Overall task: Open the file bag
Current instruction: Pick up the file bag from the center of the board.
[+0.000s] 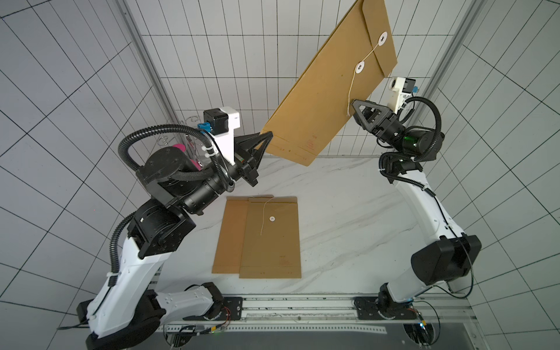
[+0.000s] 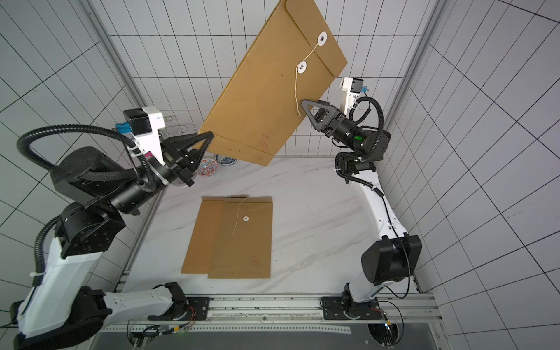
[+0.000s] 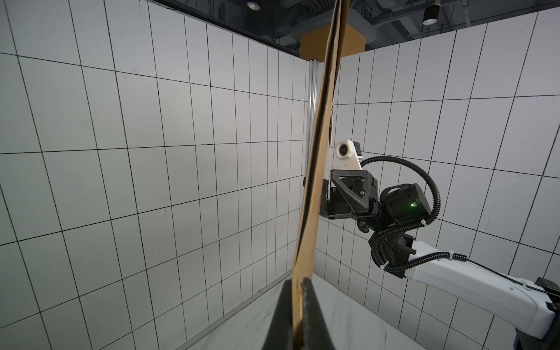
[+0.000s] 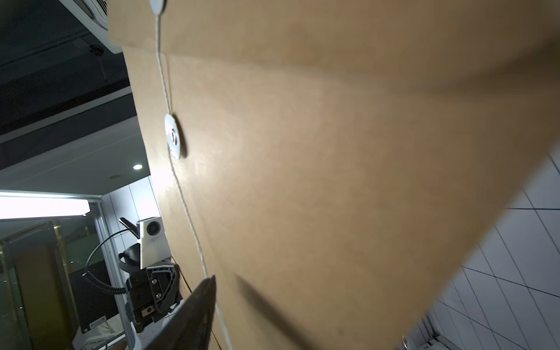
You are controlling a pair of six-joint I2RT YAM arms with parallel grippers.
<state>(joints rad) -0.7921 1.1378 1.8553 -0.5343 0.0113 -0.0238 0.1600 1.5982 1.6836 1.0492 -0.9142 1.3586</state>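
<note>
The file bag (image 1: 330,91) is up in the air over the far side of the counter (image 1: 348,212), tilted, its flap end highest. The left claw (image 1: 266,136) is clamped tight on the bag's lowest corner; the left wrist view shows both fingers (image 3: 285,306) pressed against the paper edge.

The flap is down. The string (image 1: 353,88) runs from the flap's white disc (image 1: 383,38) to the lower disc (image 1: 360,67), then hangs loose along the bag's face. Its tail ends right at the tips of the right claw (image 1: 355,104), which sits against the bag's long edge (from where I stand, one finger (image 4: 200,306) lies just beside the string). Whether that claw has closed on the string, I cannot tell.

Flat on the counter lie two more brown bags (image 1: 272,239), overlapping, the upper one with its own string trailing. In a top view, two patterned bowls (image 2: 207,167) sit near the back wall.
</note>
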